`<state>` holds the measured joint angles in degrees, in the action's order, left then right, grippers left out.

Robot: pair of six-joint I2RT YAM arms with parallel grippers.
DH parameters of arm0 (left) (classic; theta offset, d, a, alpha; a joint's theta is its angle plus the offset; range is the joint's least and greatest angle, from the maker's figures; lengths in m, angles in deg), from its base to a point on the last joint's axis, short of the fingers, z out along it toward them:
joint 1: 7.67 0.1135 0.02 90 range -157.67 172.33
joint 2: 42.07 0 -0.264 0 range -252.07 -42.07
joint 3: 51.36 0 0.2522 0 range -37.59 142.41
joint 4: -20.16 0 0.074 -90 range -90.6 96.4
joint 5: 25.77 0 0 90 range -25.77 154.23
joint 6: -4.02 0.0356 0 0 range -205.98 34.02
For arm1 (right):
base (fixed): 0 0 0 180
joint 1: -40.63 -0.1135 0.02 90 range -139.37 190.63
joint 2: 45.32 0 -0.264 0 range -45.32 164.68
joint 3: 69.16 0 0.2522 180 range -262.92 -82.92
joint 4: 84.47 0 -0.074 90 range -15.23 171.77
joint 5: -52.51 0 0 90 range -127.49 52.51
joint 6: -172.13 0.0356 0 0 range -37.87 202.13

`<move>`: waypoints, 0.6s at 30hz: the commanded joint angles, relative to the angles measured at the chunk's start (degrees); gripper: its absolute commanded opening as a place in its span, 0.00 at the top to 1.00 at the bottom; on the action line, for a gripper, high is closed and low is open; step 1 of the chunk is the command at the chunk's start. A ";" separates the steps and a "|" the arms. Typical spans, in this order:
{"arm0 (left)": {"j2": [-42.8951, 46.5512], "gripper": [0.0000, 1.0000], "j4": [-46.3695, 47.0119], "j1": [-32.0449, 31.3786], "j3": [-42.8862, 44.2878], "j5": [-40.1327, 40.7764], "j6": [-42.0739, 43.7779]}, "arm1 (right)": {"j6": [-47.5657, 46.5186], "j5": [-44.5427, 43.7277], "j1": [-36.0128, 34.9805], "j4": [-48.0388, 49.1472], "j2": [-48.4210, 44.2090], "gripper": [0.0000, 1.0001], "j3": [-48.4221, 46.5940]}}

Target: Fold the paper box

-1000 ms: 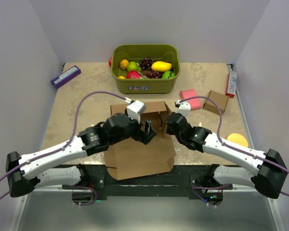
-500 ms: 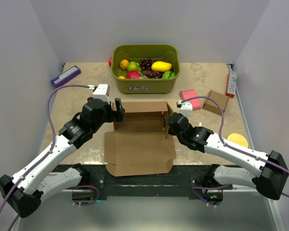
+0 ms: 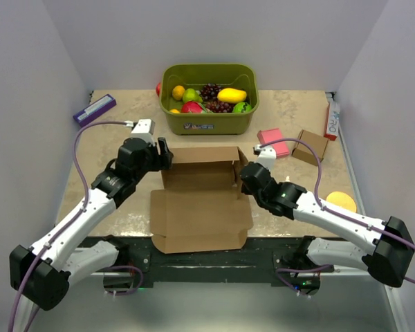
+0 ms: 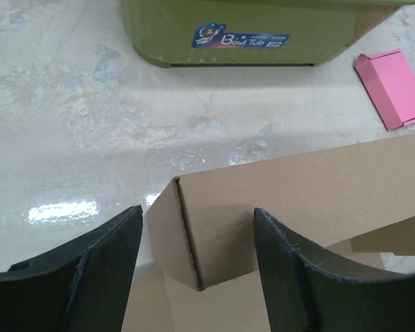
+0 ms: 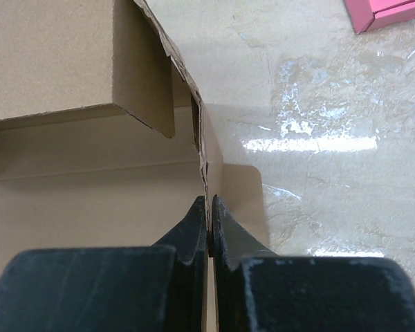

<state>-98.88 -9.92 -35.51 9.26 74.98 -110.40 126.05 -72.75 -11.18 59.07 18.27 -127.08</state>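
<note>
On the worktop (image 3: 290, 111), directly on the near side of the green tub (image 3: 209, 117), the paper box (image 3: 200, 207) lies half formed. The part closest to the tub has its back wall standing and short side walls raised, while the broad panel farther from the tub lies flat, reaching towards the arm bases. The step in hand looks to be setting up the tray walls; closing the flat panel is not yet done. The left gripper (image 4: 197, 225) sits at the box corner nearest the tub's left end. Its jaws stand fairly wide and straddle that corner, one side outside the left wall and the other over the back wall. Whether either side touches the cardboard I cannot tell. The right gripper (image 5: 209, 207) is at the box's side nearest the tub's right end, its jaws closed tight on the thin upright edge of the right side wall. Next, I judge, the left jaws must close on or press their corner to square it while the right steadies its wall. Then the flat panel needs lifting over towards the tub. The pinched wall's ragged edge could buckle if pulled sideways.
</note>
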 commanded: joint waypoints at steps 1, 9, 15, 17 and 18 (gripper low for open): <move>-1.89 0.34 4.28 0.85 -0.36 -5.46 1.57 | 0.20 -1.12 -0.31 -1.12 -0.75 1.00 -2.33; -4.26 0.50 2.69 2.08 -0.53 -9.25 5.79 | -2.70 5.20 -0.31 3.27 0.92 0.97 -3.12; -5.32 0.55 3.39 2.61 -0.97 -9.25 8.25 | -5.24 11.88 -0.39 7.83 2.50 0.95 -3.48; -5.32 0.56 4.01 2.78 -1.41 -9.77 8.60 | -6.12 13.98 -0.48 9.07 2.68 0.92 -3.30; -5.41 0.56 4.62 2.70 -1.58 -10.04 8.60 | -6.22 14.17 -0.48 9.77 3.02 0.92 -3.39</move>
<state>-103.41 -6.05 -32.82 9.02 68.13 -105.35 121.39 -65.91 -11.14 63.12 20.32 -128.41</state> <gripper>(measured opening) 0.467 0.071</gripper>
